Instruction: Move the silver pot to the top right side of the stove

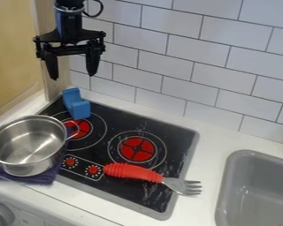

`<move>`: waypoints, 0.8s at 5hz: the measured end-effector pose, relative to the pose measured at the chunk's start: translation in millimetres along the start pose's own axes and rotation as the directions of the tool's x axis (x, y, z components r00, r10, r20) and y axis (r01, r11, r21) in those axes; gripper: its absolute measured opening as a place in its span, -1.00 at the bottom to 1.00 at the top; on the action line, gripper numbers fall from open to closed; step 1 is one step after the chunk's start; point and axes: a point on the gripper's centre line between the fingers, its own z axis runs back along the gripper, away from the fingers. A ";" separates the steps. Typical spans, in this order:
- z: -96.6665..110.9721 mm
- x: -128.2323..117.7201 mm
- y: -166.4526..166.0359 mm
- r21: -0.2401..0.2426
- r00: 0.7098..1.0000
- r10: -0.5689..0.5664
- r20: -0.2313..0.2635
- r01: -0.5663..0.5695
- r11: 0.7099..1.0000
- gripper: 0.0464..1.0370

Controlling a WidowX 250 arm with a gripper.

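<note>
Taking the view as a clock face, the black gripper (73,77) hangs between 10 and 11 o'clock, its two fingers spread wide and pointing down, with nothing between them. The silver pot (27,143) sits upright between 8 and 9 o'clock, resting on a dark purple cloth (46,177) and overlapping the edge of the black stove (123,187); its loop handles point to the pot's own 2 and 8 o'clock. Just beside it, between 9 and 10 o'clock, a blue block-like toy (78,108) stands on the stove by a red burner. Another burner (136,148) lies at 6 o'clock. Below that, a fork (135,172) has its red ribbed handle at 6 and its tines at 5. The grey sink (227,190) is between 4 and 5.
</note>
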 end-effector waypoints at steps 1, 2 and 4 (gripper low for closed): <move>-12.3 -9.2 3.5 0.024 0.999 -0.005 -0.042 0.006 1.000 0.92; -16.5 -16.5 5.3 0.051 0.998 -0.047 -0.051 0.049 0.997 0.92; 12.4 -37.1 6.0 -0.027 0.991 -0.133 -0.025 0.132 0.991 0.92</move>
